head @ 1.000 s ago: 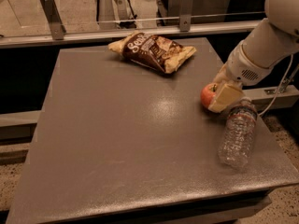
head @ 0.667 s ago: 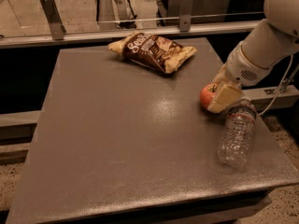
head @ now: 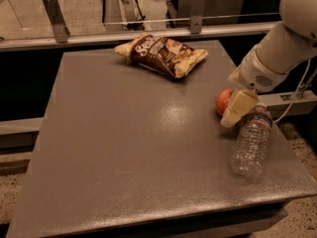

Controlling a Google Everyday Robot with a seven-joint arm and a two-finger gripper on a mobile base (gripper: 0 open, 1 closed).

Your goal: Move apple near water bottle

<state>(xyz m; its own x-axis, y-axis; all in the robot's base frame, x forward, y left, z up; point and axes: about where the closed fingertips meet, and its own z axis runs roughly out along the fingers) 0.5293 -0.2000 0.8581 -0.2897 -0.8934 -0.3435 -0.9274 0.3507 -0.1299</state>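
Grey table (head: 138, 148), dim room: gripper (head: 234, 110) sits low against the apple (head: 222, 101), hold on it not discernible, with the water bottle (head: 251, 142) lying just beside the gripper on its near side, so the apple looks placed and only backing off remains.

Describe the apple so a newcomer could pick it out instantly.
On the grey table, look to the right edge, where the gripper sits just beyond the cap of the water bottle. The apple is the small round red-orange thing partly hidden behind the gripper, unlike the clear bottle or the brown chip bag farther back.
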